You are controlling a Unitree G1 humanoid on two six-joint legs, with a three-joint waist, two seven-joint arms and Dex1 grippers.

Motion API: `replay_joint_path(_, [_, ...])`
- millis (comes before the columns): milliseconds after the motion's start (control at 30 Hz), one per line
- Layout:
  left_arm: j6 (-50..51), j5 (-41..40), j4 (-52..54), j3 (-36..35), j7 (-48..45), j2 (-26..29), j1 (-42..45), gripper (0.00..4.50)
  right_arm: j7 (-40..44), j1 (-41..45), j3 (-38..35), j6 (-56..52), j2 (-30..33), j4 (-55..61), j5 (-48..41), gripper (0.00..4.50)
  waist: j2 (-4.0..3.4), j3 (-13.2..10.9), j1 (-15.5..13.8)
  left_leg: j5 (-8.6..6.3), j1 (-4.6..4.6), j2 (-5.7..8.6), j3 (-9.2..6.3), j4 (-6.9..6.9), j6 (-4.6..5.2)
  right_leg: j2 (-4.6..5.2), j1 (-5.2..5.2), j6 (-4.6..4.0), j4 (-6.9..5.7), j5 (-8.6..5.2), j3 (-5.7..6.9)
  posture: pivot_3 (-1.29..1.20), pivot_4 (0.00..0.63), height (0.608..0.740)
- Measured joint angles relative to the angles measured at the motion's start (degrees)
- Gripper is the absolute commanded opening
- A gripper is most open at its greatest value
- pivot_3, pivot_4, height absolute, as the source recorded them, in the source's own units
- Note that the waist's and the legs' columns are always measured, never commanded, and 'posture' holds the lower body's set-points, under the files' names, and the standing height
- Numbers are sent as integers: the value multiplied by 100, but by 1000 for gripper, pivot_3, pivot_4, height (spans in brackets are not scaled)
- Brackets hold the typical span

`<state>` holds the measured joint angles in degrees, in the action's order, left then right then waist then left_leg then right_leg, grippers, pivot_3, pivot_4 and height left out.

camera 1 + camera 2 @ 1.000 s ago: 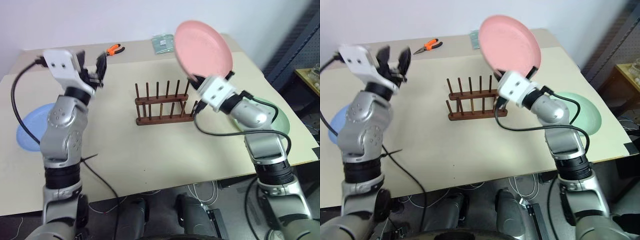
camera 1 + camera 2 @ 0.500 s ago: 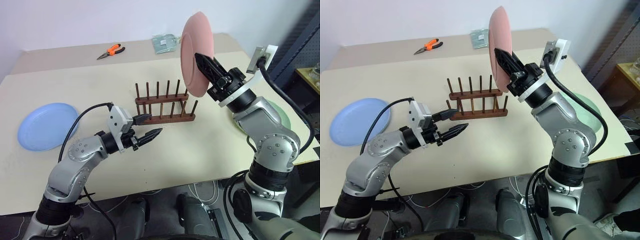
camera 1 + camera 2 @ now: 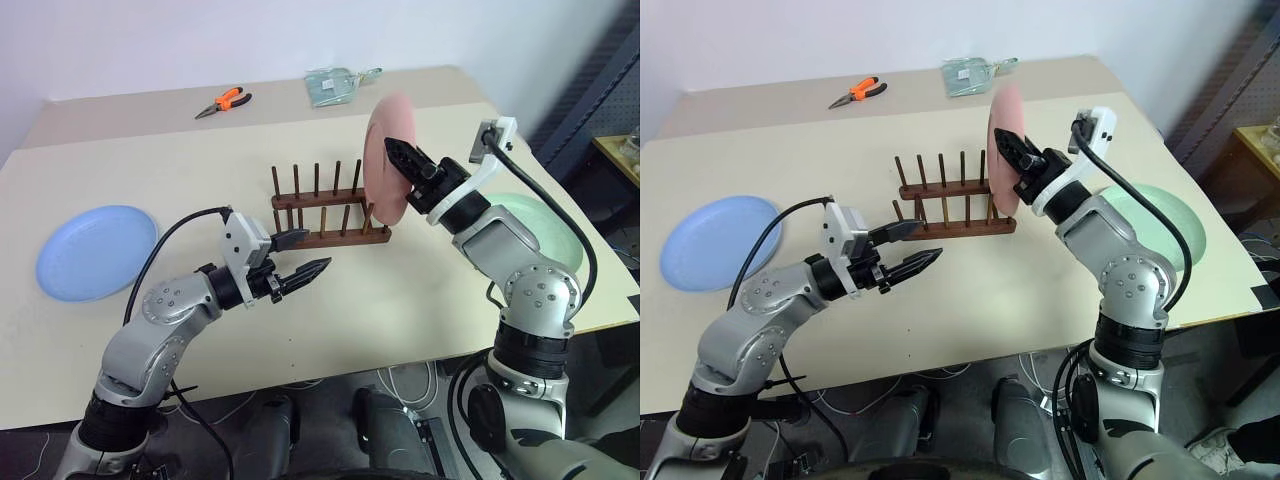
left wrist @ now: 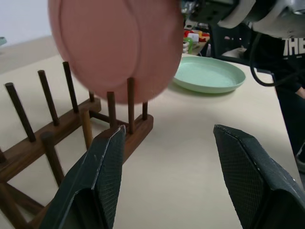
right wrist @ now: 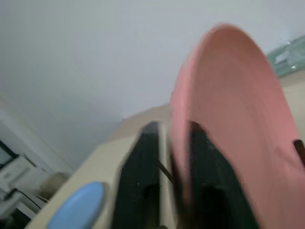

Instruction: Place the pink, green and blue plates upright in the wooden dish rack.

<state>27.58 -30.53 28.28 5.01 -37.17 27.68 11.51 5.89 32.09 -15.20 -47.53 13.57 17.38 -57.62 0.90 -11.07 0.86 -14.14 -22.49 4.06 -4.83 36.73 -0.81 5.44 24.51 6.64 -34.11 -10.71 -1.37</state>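
The pink plate point(image 3: 383, 150) stands on edge at the right end of the wooden dish rack point(image 3: 318, 237), its lower rim down among the end pegs point(image 4: 130, 102). My right gripper point(image 3: 400, 152) still grips the plate's rim, nearly shut, with a thin gap showing beside one finger point(image 5: 143, 171) in the right wrist view. In front of the rack, my left gripper point(image 3: 316, 250) hovers low over the table, open and empty, pointing at the rack. The blue plate point(image 3: 95, 250) lies flat at the far left. The green plate point(image 3: 548, 222) lies flat at the right, partly behind my right arm.
Orange-handled pliers point(image 3: 228, 100) and a clear bag point(image 3: 335, 85) lie at the table's far edge. Dark shelving point(image 3: 600, 90) stands beyond the table's right side. The rack's other slots point(image 3: 305, 190) are free.
My right gripper brought the pink plate down from above to the rack's right end and its jaws loosened. A second ago the left arm was raised at the left; it swung down before the rack.
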Motion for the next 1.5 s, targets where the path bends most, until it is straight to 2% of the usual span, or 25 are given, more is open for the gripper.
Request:
replay_joint_path(100, [41, 0, 0, 64, 6, -76, -52, 3040, 238, -3, 208, 85, 354, 4, 339, 3534, 0, 0, -1, 0, -1, 0, 1, 0, 0, 0, 0, 0, 0, 0, 0, 0, 150, 739])
replay_joint_path(233, [62, 1, 11, 67, 9, -77, -146, 3040, 988, -266, 136, 275, 1356, 156, 637, 3534, 0, 0, -44, -2, -6, 4, -1, 2, 3, 3, -6, 5, 7, -5, 3, 0, 150, 739])
replay_joint_path(367, [76, -3, 9, 51, -10, -68, -186, 3040, 2237, -1376, -226, 603, 2847, 473, 1038, 3534, 0, 0, -80, -8, -13, 7, 1, 9, 14, 10, -7, 12, 12, -11, 5, 0, 150, 739])
replay_joint_path(433, [73, 2, -13, 40, -53, -38, -203, 3040, 2737, -2242, -117, 941, 3629, 463, 1813, 3534, 2, 0, -93, -9, -13, 6, 11, 14, 15, 11, -8, 26, 13, -21, 5, 0, 150, 739])
replay_joint_path(467, [72, 6, -21, 43, -91, -24, -202, 3040, 2829, -2509, 19, 1099, 3826, 372, 2198, 3534, 2, 0, -73, -9, -10, 4, 14, 15, 15, 11, -8, 26, 13, -21, 2, 0, 150, 739])
replay_joint_path(600, [42, 58, -121, 141, -241, -61, -136, 3040, 2581, -2928, 808, 1713, 4114, -331, 3817, 3534, 0, 0, -4, -10, -5, -2, 22, 25, 14, 14, -9, 18, 11, -16, 2, 0, 150, 739])
replay_joint_path(733, [25, 127, -245, 263, -304, -146, 50, 3040, 2073, -2824, 1348, 1982, 4066, -929, 4885, 2311, -2, -1, -29, -10, -10, 1, 19, 25, 15, 15, -7, 17, 12, -15, 3, 0, 150, 739])
replay_joint_path(767, [19, 130, -262, 273, -337, -159, 70, 3040, 1964, -2747, 1426, 2041, 3981, -1026, 5083, 1669, 1, 0, -24, -10, -10, 1, 19, 25, 16, 15, -8, 17, 13, -14, 4, 0, 150, 739])
replay_joint_path(867, [-39, 171, -292, 278, -397, -171, 56, 3040, 1806, -2663, 1445, 2067, 3710, -1198, 5321, 111, 1, 0, -40, -10, -11, 2, 16, 27, 16, 15, -8, 2, 12, -4, 4, 0, 150, 739])
replay_joint_path(1067, [-103, 279, -302, 257, -396, -116, -47, 3040, 1732, -2167, 1256, 2179, 3505, -1167, 5502, 40, -4, -3, -10, -10, -11, 2, 17, 27, 16, 14, -6, 20, 10, -14, 4, 0, 150, 739])
replay_joint_path(1200, [-295, 423, -336, 180, -309, -130, -147, 3040, 1703, -1111, 529, 2105, 2943, -641, 4716, 40, -14, -9, 8, -10, -9, -2, 15, 25, 16, 10, -4, 20, 4, -13, 3, 0, 150, 739])
replay_joint_path(1267, [-512, 571, -483, 66, -128, -277, -201, 3040, 1575, -130, -95, 1700, 2298, -128, 3459, 40, -23, -14, -3, -10, -9, -2, 7, 25, 16, 10, -3, 8, 1, -4, 4, 0, 150, 739])
replay_joint_path(1367, [-836, 746, -736, -105, 82, -400, -301, 3040, 1132, 843, -740, 1061, 1718, 708, 913, 40, -16, -11, -71, -10, -16, -3, -21, 19, 16, 9, -7, 12, 6, 0, 28, 0, 150, 739])
replay_joint_path(1433, [-962, 783, -915, -274, 160, -421, -411, 3040, 676, 951, -815, 884, 1307, 1196, -848, 40, -3, -3, -114, -16, -16, -2, -23, 13, 22, 12, -7, 8, 9, -3, 30, 0, 150, 739])
replay_joint_path(1500, [-1068, 810, -1021, -415, 195, -414, -521, 3040, 95, 862, -599, 857, 879, 1393, -2221, 40, -6, -4, -120, -16, -19, 1, -14, 14, 23, 18, -5, 4, 16, -5, 22, 0, 150, 739])
